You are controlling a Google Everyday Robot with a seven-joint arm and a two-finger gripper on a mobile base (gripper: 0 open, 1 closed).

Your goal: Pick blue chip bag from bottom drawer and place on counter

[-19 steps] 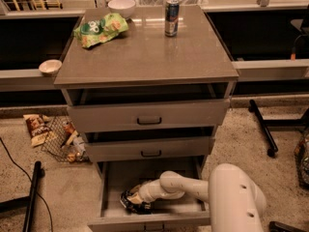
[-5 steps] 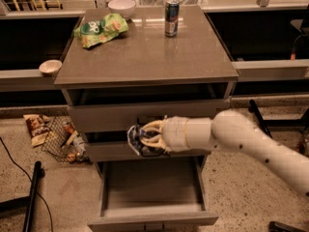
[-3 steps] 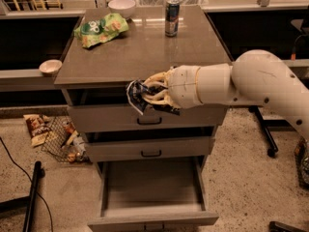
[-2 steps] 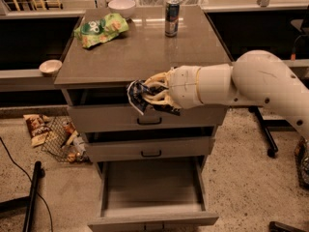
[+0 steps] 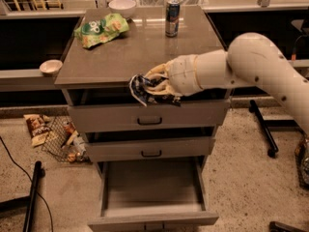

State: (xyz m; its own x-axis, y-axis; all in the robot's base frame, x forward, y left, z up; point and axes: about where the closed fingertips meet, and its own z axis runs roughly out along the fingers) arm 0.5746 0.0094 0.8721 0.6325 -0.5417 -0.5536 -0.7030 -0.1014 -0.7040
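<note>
1. Blue chip bag: crumpled, held off any surface, at the 6 o'clock edge of the counter, level with the counter lip and in front of the gap above the top drawer. Whether it touches the lip: cannot tell.
2. Gripper: fingers pinched onto the bag from its 3 o'clock side, pale fingertips wrapped over the foil. The arm comes in from 3 o'clock of the frame.
3. Bottom drawer: pulled fully out, directly toward 6 o'clock of the bag, floor bare. The middle drawer sits slightly ajar between it and the top drawer.
4. On the counter: light green bag at 10 o'clock, drink can upright at 1 o'clock, white bowl at the 12 o'clock edge. All well apart from the held bag.
5. Small bowl on the pale ledge at 9 o'clock of the cabinet.
6. Floor at 8 o'clock: brown snack bag beside a wire basket of clutter.
</note>
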